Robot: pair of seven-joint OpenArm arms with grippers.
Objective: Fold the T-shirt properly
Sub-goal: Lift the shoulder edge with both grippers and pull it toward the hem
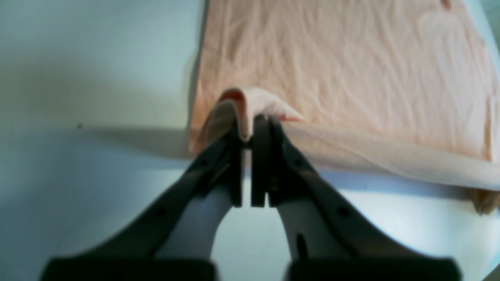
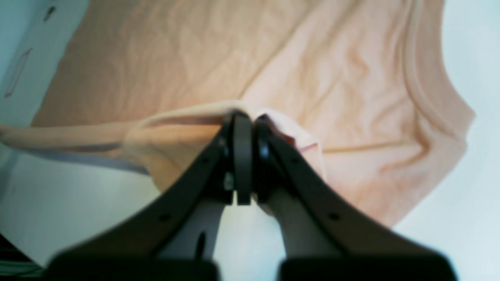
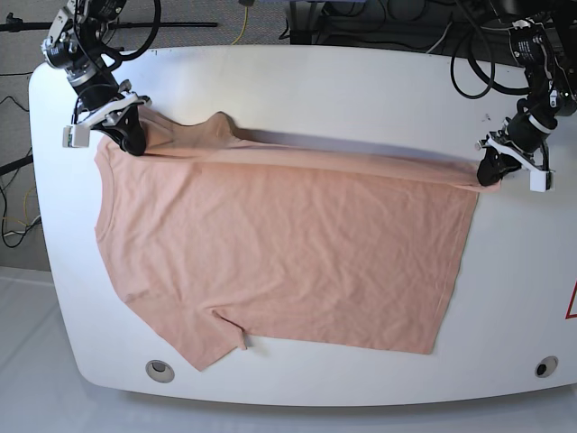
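Base view shows a salmon-pink T-shirt [image 3: 279,253] spread across a white table [image 3: 361,90], its body covering the middle of the surface from about 9 o'clock to 3 o'clock. The far edge of the shirt is lifted into a taut line running from 10 o'clock to 3 o'clock, held at both ends. At the 10 o'clock end the right gripper [image 3: 129,144] is clamped on the fabric near the shoulder, with a sleeve bunched just beside it toward 12 o'clock. At the 3 o'clock end the left gripper [image 3: 488,173] pinches the hem corner. The near sleeve lies flat at about 7 o'clock, close to the table's front edge.

Left wrist view confirms the left gripper [image 1: 251,121] has its jaws drawn together on a small fold of cloth that rises between them, the lifted edge stretching away toward 3 o'clock while the rest of the shirt [image 1: 343,66] lies wrinkled on the table [image 1: 86,78] beyond.

Right wrist view shows the right gripper [image 2: 249,117] likewise closed tight on a bunched fold, with the shirt [image 2: 332,86] spreading toward 1 o'clock and the raised edge trailing off to 9 o'clock over the table [image 2: 468,195].
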